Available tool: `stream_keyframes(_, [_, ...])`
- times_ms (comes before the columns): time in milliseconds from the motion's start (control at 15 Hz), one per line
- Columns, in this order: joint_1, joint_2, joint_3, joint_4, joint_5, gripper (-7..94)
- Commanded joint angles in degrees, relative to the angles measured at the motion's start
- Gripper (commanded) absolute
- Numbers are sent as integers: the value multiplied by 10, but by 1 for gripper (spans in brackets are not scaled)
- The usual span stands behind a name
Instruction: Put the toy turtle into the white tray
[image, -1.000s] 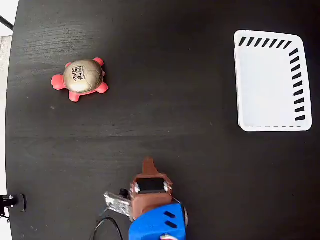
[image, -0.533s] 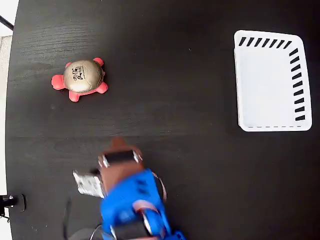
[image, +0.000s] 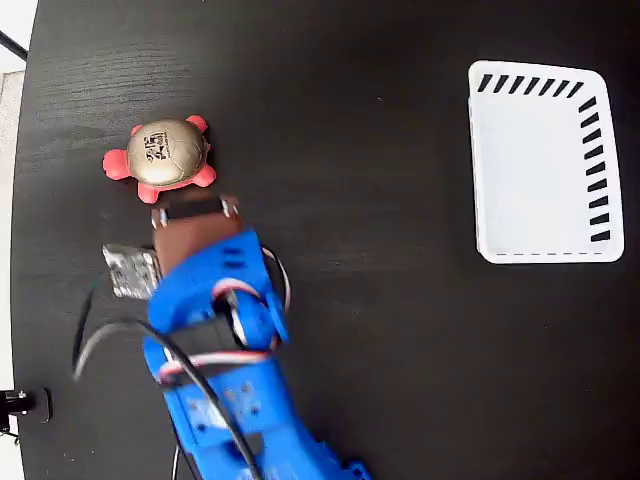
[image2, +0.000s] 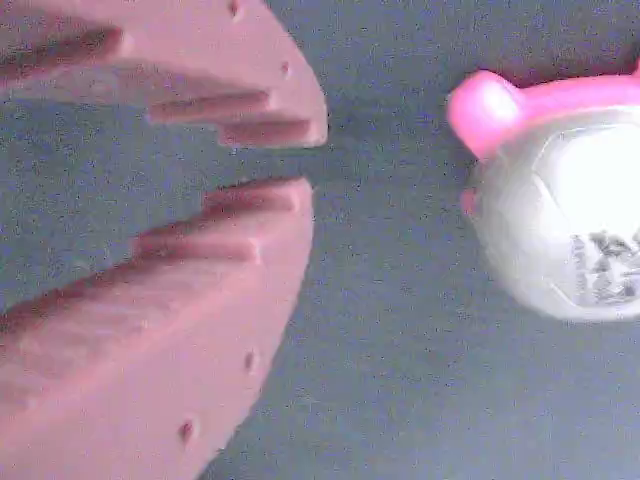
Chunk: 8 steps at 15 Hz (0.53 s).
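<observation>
The toy turtle (image: 167, 153), gold-beige shell with a dark mark and red-pink legs, lies on the black table at the upper left of the fixed view. My brown gripper (image: 190, 203) is just below it, pointing at it, the tips barely apart from its legs. In the wrist view the turtle (image2: 570, 220) lies to the right of the gripper (image2: 312, 162), whose jaws stand almost together with only a narrow slit and nothing between them. The white tray (image: 545, 257) with slotted sides stands empty at the far right.
My blue arm (image: 215, 340) and its black cable (image: 95, 330) cover the lower left of the table. The table's left edge (image: 22, 200) runs close to the turtle. A small black fitting (image: 20, 403) sits at that edge, low down.
My arm has swung from the bottom centre up and to the left, bringing the gripper right beside the turtle. Turtle and tray have not moved.
</observation>
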Motion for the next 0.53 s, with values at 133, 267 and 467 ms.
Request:
stream_keyframes(133, [-33, -100, -161, 24, 2, 0])
stream_keyframes(267, [-40, -161, -245, 62, -3, 0])
stream_keyframes(467, [-44, -223, -330, 96, -5, 0])
